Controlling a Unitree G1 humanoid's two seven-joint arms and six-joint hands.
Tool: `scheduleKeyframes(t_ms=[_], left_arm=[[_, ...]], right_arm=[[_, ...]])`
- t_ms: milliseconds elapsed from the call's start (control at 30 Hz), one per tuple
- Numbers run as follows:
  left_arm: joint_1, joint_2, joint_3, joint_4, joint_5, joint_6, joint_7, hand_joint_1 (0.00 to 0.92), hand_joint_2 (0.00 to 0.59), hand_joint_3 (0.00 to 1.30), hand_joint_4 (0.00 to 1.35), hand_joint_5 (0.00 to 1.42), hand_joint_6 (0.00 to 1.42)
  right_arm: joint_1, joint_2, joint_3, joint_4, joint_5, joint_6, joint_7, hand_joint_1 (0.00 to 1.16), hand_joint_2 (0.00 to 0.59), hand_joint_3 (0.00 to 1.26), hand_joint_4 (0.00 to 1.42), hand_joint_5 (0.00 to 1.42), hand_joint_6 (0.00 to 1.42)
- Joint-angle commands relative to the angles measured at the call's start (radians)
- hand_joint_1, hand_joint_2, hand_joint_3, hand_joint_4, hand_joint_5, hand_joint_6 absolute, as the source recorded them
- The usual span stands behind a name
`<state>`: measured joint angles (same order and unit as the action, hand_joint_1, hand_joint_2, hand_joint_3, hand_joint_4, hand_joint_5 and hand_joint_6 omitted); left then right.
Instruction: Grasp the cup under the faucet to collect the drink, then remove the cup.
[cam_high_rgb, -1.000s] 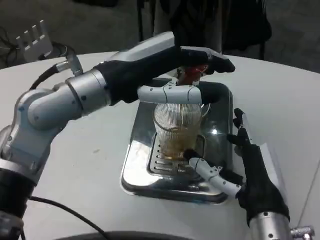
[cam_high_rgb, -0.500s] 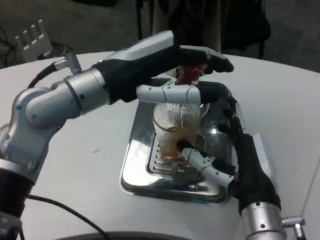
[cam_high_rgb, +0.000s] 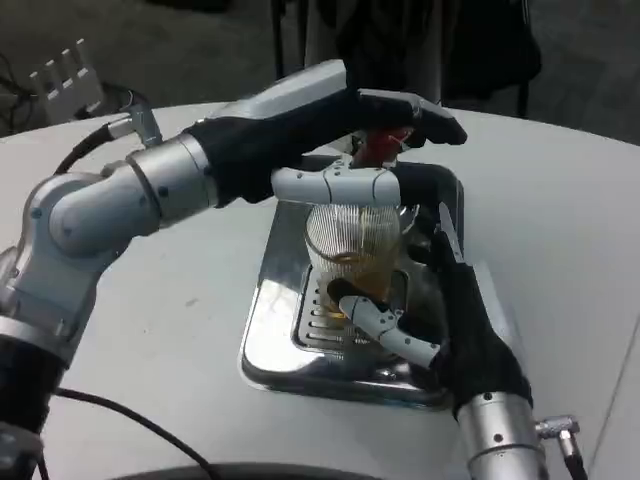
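— Cup, that ribbed glass one: where is it from where you stand?

— On the grate of the steel drip tray, right under the red faucet, upright, with amber drink filling its lower part. But start at the left: the left forearm comes in over the white table, and the left hand reaches across the top of the faucet, fingers stretched out over it, one white finger lying across just above the cup's rim.

— Is it pressing the faucet?

— It lies on it; I can't tell if it grips anything.

— And the right hand?

— It is at the cup's right side, over the tray. Its fingers are spread, one white finger pointing at the base of the cup, close or touching, black fingers up beside the glass. It isn't wrapped round the cup.
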<state>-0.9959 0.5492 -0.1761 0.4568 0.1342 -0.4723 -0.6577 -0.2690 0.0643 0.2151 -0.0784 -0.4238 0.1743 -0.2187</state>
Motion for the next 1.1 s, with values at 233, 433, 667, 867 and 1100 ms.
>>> scheduleKeyframes(t_ms=[233,433,667,867,1100], left_arm=[[-0.019,0.006,-0.012,0.045,0.027,-0.002,-0.017,0.0,0.054,0.3,0.23,0.24,0.28],[-0.027,0.007,-0.011,0.068,0.029,-0.014,-0.016,0.0,0.055,0.3,0.24,0.24,0.28],[-0.034,0.01,-0.009,0.08,0.027,-0.023,-0.017,0.0,0.056,0.3,0.24,0.24,0.28],[-0.037,0.016,-0.007,0.08,0.026,-0.024,-0.02,0.0,0.061,0.3,0.24,0.24,0.28],[-0.043,0.018,-0.012,0.083,0.037,-0.036,-0.019,0.0,0.061,0.3,0.24,0.24,0.28]], right_arm=[[-0.065,0.013,-0.004,0.09,0.024,-0.045,-0.008,0.72,0.193,0.0,0.06,0.16,0.14],[-0.09,0.029,-0.001,0.128,0.027,-0.044,-0.018,0.75,0.186,0.0,0.06,0.16,0.14],[-0.109,0.046,0.001,0.174,0.022,-0.048,-0.047,0.75,0.187,0.0,0.06,0.16,0.15],[-0.131,0.052,0.003,0.209,0.022,-0.057,-0.066,0.76,0.189,0.0,0.06,0.16,0.16],[-0.142,0.057,0.001,0.225,0.023,-0.059,-0.076,0.76,0.19,0.0,0.06,0.17,0.16]])
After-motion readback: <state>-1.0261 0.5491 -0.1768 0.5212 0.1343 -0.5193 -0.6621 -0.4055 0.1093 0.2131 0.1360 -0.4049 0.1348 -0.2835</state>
